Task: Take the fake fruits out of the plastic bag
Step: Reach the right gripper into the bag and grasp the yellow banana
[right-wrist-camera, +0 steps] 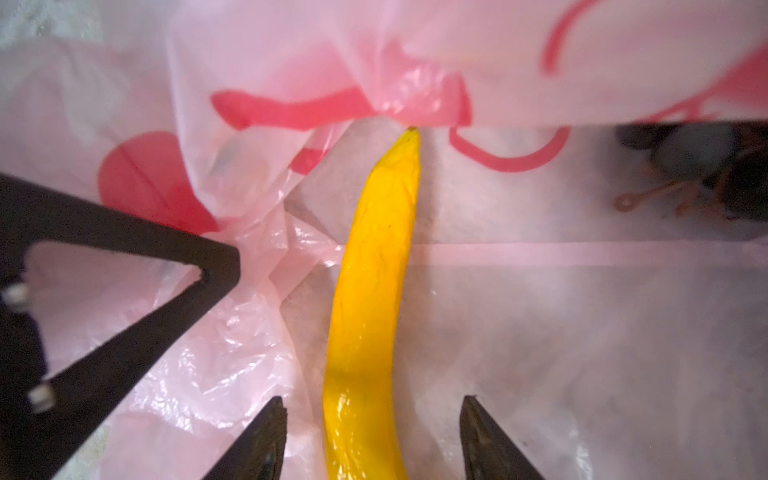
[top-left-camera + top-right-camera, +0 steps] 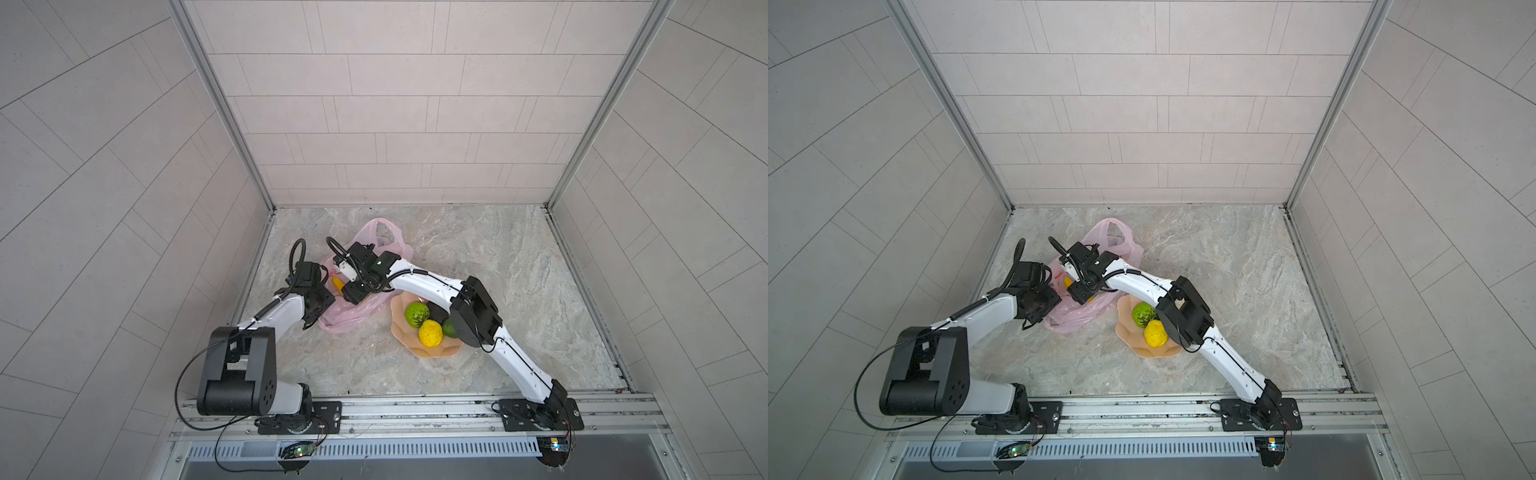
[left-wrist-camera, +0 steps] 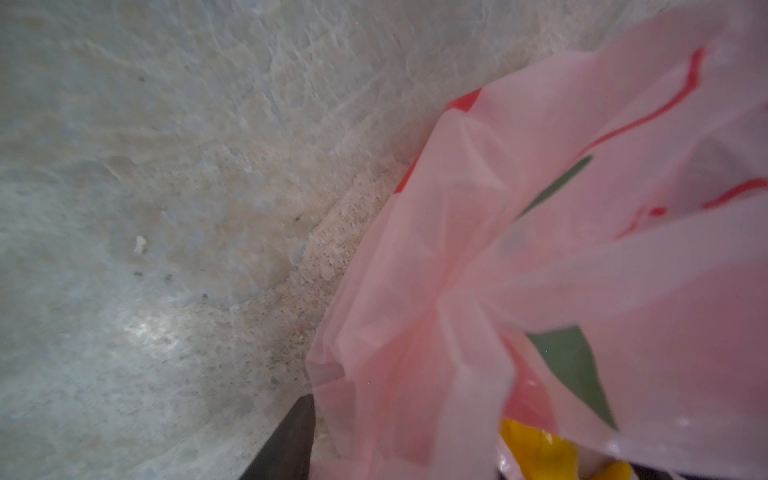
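Note:
The pink plastic bag (image 2: 376, 232) (image 2: 1096, 232) lies crumpled at the back left of the floor. A long yellow banana (image 1: 374, 270) (image 2: 338, 284) lies inside it on the bottom film. My right gripper (image 1: 374, 405) (image 2: 353, 295) is open, reaching into the bag's mouth with a fingertip on each side of the banana, neither touching it. A dark bunch with brown stems (image 1: 698, 166) shows blurred through the film. My left gripper (image 2: 322, 299) is at the bag's left edge. One dark finger (image 3: 291, 440) shows and bag film (image 3: 457, 291) hides the rest.
A peach scalloped dish (image 2: 432, 353) (image 2: 1129, 340) sits right of the bag, under my right arm. It holds a bumpy green ball (image 2: 417, 314), a bumpy yellow fruit (image 2: 430, 333), a dark fruit (image 2: 438, 311) and a second green ball (image 2: 449, 328). Tiled walls enclose the floor.

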Robot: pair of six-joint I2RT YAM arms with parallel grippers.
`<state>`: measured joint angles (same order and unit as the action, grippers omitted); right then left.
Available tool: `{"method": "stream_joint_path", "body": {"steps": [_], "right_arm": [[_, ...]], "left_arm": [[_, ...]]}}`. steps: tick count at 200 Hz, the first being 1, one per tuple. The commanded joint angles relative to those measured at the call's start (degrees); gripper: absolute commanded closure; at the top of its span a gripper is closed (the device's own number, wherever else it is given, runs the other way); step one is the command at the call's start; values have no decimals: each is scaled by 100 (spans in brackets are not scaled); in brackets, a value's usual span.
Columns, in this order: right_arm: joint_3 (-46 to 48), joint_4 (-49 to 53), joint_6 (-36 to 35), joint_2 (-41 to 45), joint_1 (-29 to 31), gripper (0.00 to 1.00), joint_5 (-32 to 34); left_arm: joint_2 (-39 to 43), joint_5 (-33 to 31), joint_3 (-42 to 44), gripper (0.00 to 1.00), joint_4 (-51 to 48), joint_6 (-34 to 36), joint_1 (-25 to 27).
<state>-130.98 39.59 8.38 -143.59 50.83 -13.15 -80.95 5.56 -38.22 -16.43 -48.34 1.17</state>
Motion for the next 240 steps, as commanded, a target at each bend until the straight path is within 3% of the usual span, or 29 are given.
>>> {"method": "stream_joint_path", "body": {"steps": [1,87,151,211,240], "right_arm": [[-402,129,123,-230,52,37,223],[-753,334,20,-651,85,40,424],[-1188,736,-85,-757,111,64,690],[-1219,807,-170,-416,120,75,732],[-1213,760,-184,-537,115,74,691]], "left_arm": [[-27,-3,77,51,-2,79,-44],[-2,79,78,50,139,192,-52],[-65,-44,87,50,148,298,-55],[-33,-108,79,49,131,351,-53],[-27,-108,90,49,131,360,-55]]}}
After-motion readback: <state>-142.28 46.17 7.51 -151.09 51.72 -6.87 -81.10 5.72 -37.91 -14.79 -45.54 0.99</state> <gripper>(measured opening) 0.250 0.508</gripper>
